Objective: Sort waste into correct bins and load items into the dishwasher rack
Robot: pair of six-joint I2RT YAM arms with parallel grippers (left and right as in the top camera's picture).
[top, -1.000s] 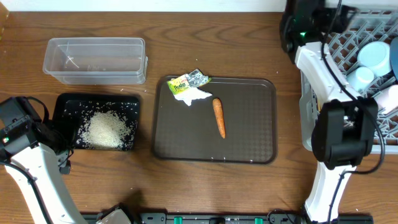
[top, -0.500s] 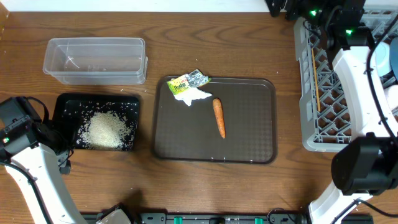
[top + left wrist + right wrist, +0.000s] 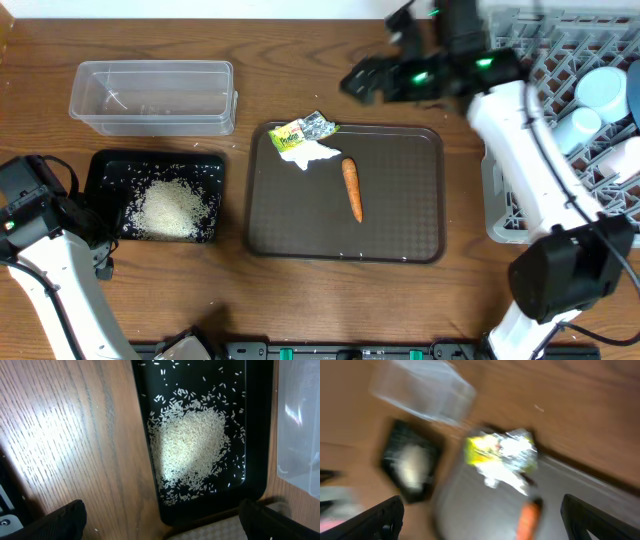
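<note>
On the brown tray [image 3: 400,215] lie an orange carrot [image 3: 352,188], a yellow-and-silver wrapper [image 3: 303,130] and a scrap of white tissue [image 3: 314,153]. My right gripper [image 3: 362,82] hangs open and empty over the table just beyond the tray's far edge. Its blurred wrist view shows the wrapper [image 3: 502,450] and the carrot [image 3: 529,517] ahead of the open gripper [image 3: 485,520]. Rice [image 3: 172,208] is heaped in the black tray [image 3: 105,170]. My left gripper [image 3: 165,525] is open above the wood beside that tray [image 3: 257,435]. The clear tub [image 3: 150,95] stands behind it.
The grey rack [image 3: 520,185] sits at the right edge with a light-blue bowl [image 3: 605,88] and a white cup [image 3: 580,125] in it. My right arm [image 3: 530,140] crosses over the rack's left side. Loose rice grains lie scattered around the heap.
My right arm has swung left from above the rack to the far edge of the brown tray. The left arm and all the waste have stayed put.
</note>
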